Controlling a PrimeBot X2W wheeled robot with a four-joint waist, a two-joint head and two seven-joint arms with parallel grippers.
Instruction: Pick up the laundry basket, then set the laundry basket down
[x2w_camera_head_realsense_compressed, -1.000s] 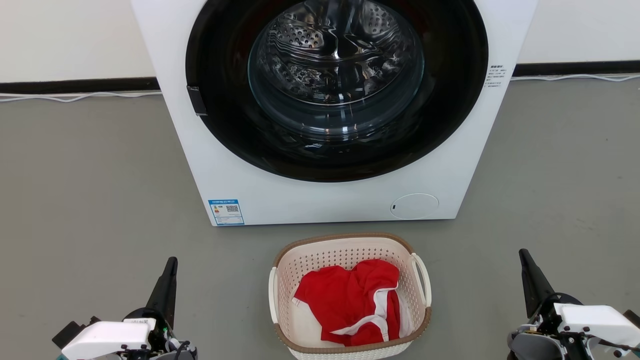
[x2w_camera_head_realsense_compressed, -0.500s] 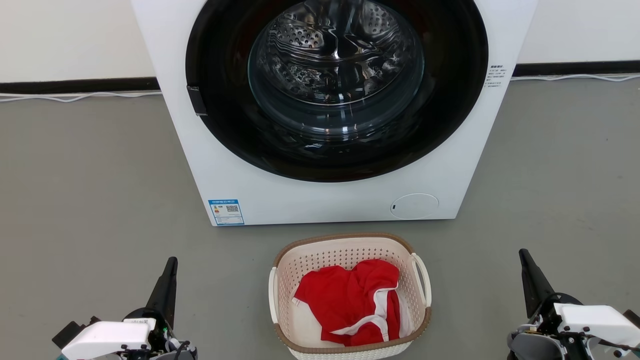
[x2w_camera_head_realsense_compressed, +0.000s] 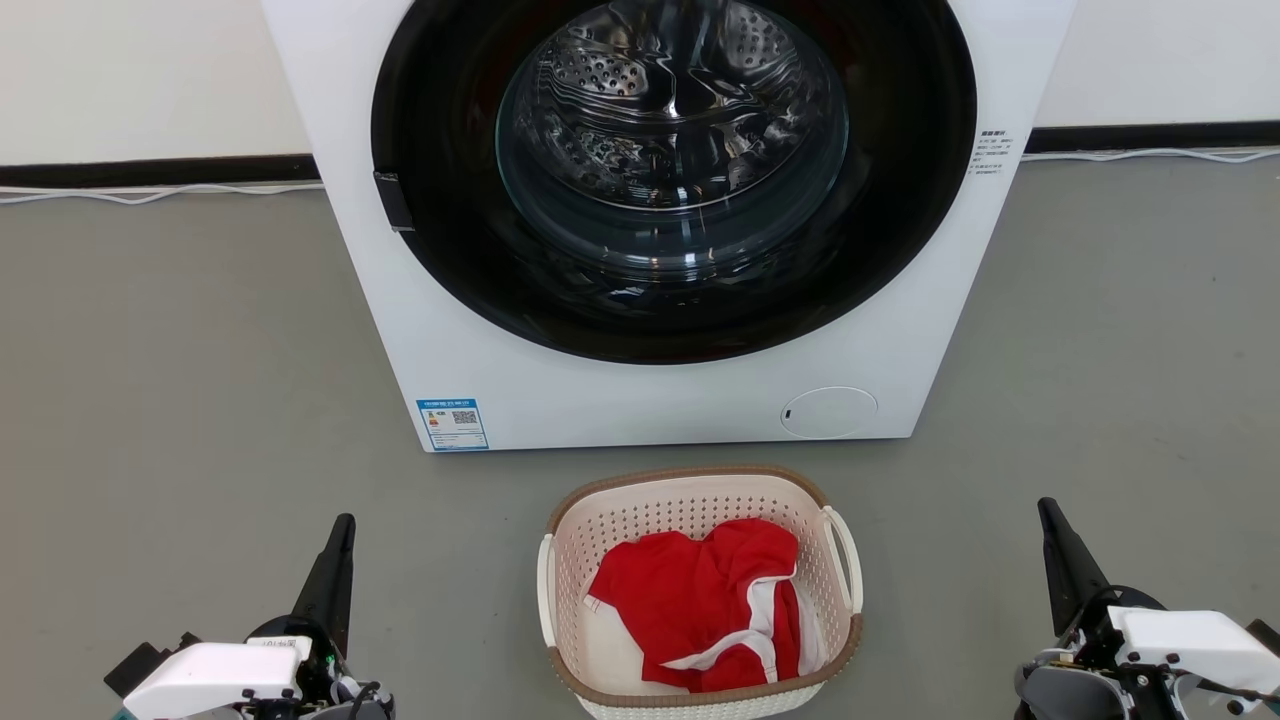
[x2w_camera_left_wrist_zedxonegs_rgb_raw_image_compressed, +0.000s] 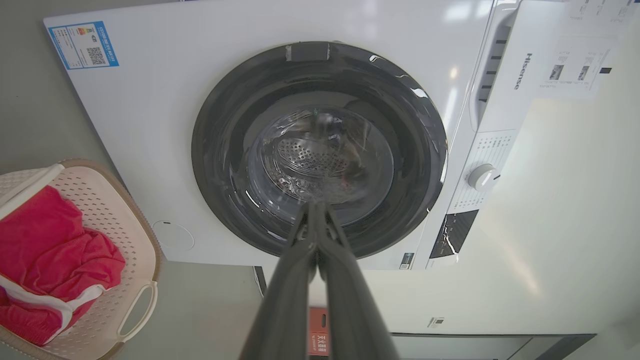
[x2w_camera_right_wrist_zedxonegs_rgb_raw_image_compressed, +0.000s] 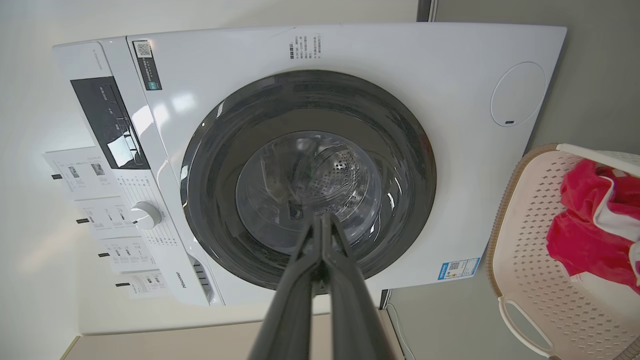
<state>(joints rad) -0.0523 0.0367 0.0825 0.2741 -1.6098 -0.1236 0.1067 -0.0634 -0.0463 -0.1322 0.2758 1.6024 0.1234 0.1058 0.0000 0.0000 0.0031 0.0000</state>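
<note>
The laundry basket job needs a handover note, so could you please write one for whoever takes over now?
Left pincer: shut, empty, left of the laundry basket, apart from it.
Right pincer: shut, empty, right of it, apart.
The laundry basket sits on the floor before the washer, red garment inside.
Done: nothing yet. Left: grasp, lift, set down.

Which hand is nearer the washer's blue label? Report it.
Left. The left hand is below-left of the blue label in the head view; the right hand is far right, past the laundry basket.
</note>
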